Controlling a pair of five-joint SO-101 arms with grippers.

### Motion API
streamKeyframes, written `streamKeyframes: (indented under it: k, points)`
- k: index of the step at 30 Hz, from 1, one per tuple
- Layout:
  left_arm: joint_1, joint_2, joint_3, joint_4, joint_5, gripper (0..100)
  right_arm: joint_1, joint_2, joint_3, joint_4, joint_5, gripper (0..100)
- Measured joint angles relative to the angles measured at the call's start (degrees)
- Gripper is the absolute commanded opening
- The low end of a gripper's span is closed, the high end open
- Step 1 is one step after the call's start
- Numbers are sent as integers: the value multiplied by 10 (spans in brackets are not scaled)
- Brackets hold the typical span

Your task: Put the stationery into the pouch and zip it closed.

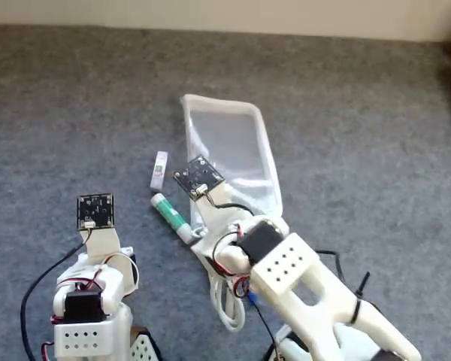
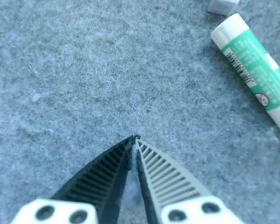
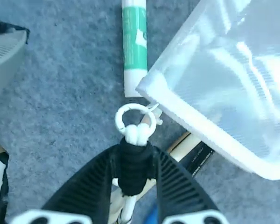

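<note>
The translucent white pouch (image 1: 229, 147) lies flat on the grey carpet, one corner close to my right gripper (image 3: 135, 151). That gripper is shut on the pouch's black-and-white pull cord (image 3: 133, 168), whose white ring (image 3: 135, 119) sticks out past the fingertips. A green and white glue stick (image 1: 171, 216) (image 3: 134, 46) (image 2: 252, 70) lies beside the pouch's near corner. A small white eraser (image 1: 158, 170) (image 2: 222, 4) rests just beyond it. My left gripper (image 2: 134, 138) is shut and holds nothing, low over bare carpet, a short way from the glue stick.
A beige and black pen-like stick (image 3: 189, 147) lies under the pouch's near edge. A white cord loop (image 1: 225, 301) trails by the right arm (image 1: 293, 267). The left arm (image 1: 90, 293) stands at the lower left. Grey carpet (image 1: 361, 113) runs all round.
</note>
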Motion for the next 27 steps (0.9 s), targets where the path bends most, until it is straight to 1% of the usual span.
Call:
streamKeyframes:
  k: [8, 12, 17, 22, 27]
  points:
    - [0, 0, 0, 0, 0, 7, 2, -51, 11, -4, 2, 5]
    - [0, 0, 0, 0, 0, 7, 3, -88, 74, -44, 2, 5]
    - [0, 0, 0, 0, 0, 7, 3, -172, 139, -85, 2, 5]
    - [0, 0, 0, 0, 0, 8, 33, -244, 155, -92, 2, 5]
    - [0, 0, -11, 0, 0, 9, 55, -267, 155, -93, 2, 5]
